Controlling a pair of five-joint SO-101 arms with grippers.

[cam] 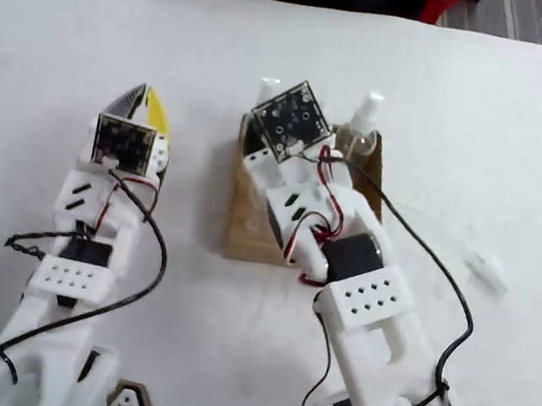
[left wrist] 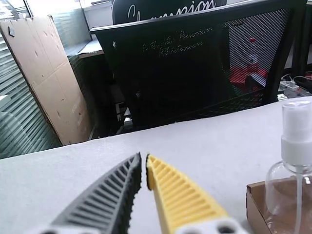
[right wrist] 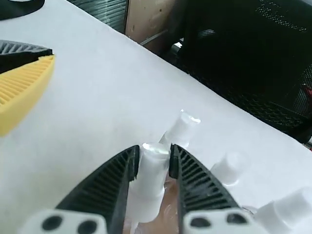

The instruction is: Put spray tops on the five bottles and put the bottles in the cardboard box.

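black-ribbed and clamped hard, gripping a fitted white spray top [right wrist: 154, 163] with the right gripper [right wrist: 155, 148], over the cardboard box [cam: 247, 230]; not telling whether its bottle is seated or hanging. just beyond, finding more capped bottles [right wrist: 183, 126] crowding the same box. farther off, holding the left gripper [left wrist: 144, 163] above the table [cam: 469, 89], pressed together on nothing. risking trouble ahead: pinching only the smooth top, so possibly slipping, pulling it loose, or toppling the neighbours while lowering.
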